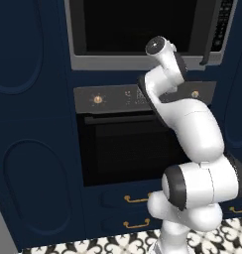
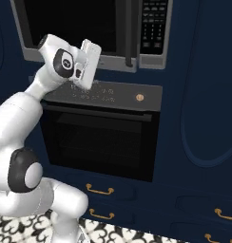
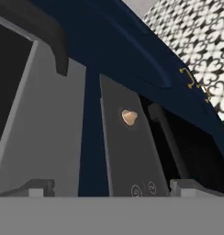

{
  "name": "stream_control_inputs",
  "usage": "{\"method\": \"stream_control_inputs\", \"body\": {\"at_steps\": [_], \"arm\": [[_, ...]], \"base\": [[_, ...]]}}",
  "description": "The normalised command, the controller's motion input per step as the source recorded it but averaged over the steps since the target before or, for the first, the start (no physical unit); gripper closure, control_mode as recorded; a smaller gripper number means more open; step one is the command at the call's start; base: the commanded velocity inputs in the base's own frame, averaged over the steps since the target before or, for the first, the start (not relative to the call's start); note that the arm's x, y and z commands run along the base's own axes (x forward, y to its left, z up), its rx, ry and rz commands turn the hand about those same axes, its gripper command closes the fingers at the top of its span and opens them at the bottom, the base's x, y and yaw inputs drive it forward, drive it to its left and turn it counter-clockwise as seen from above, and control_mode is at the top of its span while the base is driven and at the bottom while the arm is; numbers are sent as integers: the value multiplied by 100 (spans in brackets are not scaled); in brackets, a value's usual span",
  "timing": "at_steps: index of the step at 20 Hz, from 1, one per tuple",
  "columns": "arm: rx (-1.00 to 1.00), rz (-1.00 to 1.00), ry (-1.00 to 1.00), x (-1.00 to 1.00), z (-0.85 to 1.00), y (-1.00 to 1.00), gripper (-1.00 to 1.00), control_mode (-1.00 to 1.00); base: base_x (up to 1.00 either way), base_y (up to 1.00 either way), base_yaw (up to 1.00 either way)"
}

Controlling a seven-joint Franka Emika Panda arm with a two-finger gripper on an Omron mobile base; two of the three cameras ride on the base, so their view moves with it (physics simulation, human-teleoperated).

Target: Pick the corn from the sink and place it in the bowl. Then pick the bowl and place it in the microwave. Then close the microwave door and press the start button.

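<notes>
The microwave door (image 2: 80, 23) looks closed over a dark cavity, so the bowl cannot be seen; the gripper (image 3: 109, 186), jaws wide and empty, hangs below the microwave (image 1: 143, 30); probably only the start button remains.

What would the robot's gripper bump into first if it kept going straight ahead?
Probably the oven's dark control panel, near its gold knob; the open gripper points at it, though depth is hard to judge.
</notes>
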Motion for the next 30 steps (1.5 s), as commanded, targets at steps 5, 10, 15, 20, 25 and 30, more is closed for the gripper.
{"method": "stream_control_inputs", "body": {"at_steps": [5,10,15,20,25,30], "arm": [[6,0,12,99,0,-13,-100,-100],[6,6,2,31,0,-1,-100,-100],[19,15,-13,-92,-2,-35,-100,-100],[25,22,-33,-100,-27,-80,-100,-100],[10,30,-46,-62,49,-88,-100,-100],[2,26,-37,-6,70,-94,-100,-100]], "base": [[0,0,0],[0,0,0],[0,0,0],[0,0,0],[0,0,0],[0,0,0]]}}
